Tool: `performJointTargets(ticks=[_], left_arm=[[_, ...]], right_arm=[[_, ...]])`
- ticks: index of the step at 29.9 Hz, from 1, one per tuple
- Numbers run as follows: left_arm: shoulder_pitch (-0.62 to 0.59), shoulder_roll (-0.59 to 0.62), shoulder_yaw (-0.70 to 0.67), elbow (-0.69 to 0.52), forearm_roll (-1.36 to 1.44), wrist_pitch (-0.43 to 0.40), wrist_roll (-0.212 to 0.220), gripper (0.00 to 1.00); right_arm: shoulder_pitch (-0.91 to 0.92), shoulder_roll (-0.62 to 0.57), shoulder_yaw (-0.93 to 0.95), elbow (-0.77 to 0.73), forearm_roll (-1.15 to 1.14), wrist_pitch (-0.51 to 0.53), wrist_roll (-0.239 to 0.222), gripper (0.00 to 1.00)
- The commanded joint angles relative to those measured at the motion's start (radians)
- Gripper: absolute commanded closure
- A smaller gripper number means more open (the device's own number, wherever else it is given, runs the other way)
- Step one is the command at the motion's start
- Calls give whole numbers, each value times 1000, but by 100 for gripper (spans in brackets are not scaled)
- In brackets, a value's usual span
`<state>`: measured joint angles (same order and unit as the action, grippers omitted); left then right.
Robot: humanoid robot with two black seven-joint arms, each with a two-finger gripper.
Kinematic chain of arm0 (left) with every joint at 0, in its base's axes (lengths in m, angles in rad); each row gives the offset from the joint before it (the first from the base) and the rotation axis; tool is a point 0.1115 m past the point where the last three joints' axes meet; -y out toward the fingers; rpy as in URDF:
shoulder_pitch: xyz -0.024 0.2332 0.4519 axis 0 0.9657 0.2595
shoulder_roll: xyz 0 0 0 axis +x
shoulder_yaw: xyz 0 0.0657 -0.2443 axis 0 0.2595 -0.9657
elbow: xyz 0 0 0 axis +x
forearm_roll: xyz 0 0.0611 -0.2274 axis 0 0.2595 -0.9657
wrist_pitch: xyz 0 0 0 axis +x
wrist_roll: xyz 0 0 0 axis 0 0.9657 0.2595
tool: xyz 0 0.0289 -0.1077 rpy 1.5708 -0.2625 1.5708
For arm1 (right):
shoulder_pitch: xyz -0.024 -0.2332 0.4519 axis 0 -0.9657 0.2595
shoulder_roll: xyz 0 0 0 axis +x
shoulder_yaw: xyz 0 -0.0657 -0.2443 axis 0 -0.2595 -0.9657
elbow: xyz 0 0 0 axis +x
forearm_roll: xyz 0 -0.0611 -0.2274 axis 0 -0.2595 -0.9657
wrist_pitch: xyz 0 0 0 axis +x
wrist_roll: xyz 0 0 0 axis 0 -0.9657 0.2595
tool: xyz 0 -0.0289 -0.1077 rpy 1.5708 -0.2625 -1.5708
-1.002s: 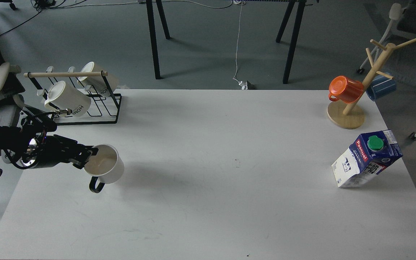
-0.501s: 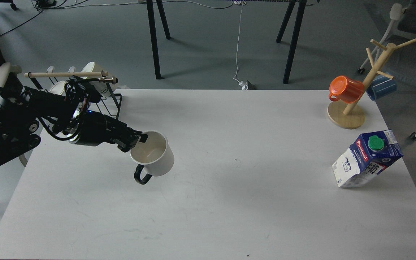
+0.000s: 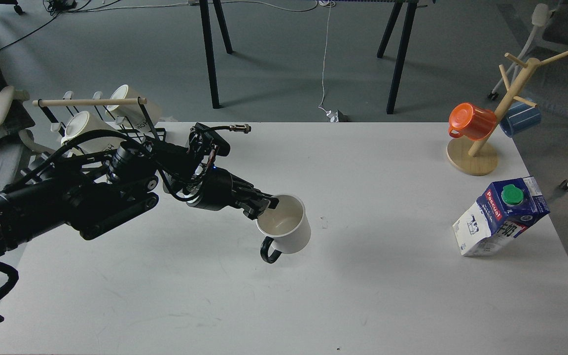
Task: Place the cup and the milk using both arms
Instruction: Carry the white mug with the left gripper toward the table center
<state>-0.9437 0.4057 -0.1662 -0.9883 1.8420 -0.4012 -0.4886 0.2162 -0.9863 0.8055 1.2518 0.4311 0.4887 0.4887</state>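
Note:
My left gripper (image 3: pixel 263 203) is shut on the left rim of the cup (image 3: pixel 286 230), a squat white mug with a cream inside and a black loop handle hanging toward me. It holds the cup over the middle of the white table (image 3: pixel 284 305), slightly left of centre. The milk (image 3: pixel 501 217), a blue and white Pascual carton with a green cap, stands near the table's right edge. Nothing grips the milk. My right gripper is out of view.
A black wire rack (image 3: pixel 116 143) with two white "HOME" mugs (image 3: pixel 87 130) stands at the back left, behind my left arm. A wooden mug tree (image 3: pixel 486 143) with an orange cup (image 3: pixel 471 121) and a blue cup (image 3: pixel 520 118) stands at the back right.
My left arm has carried the cup from the table's left side rightward to near the middle. The milk has not moved.

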Motion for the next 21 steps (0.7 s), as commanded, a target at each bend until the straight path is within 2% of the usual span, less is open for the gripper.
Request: performJointTargets(ticks=[1,9,21], left_arm=[[3,-34,2,48,-3,21,0,95],[14,-85,5,117,-4,39,0,94],[42,-88,5,120,-10,39,0,89]], right_arm=[[0,0,0,1,0,0,0,2],[0,-3,0,1,0,0,0,2],[-4,-3,-3,0,-2,0,0,2]])
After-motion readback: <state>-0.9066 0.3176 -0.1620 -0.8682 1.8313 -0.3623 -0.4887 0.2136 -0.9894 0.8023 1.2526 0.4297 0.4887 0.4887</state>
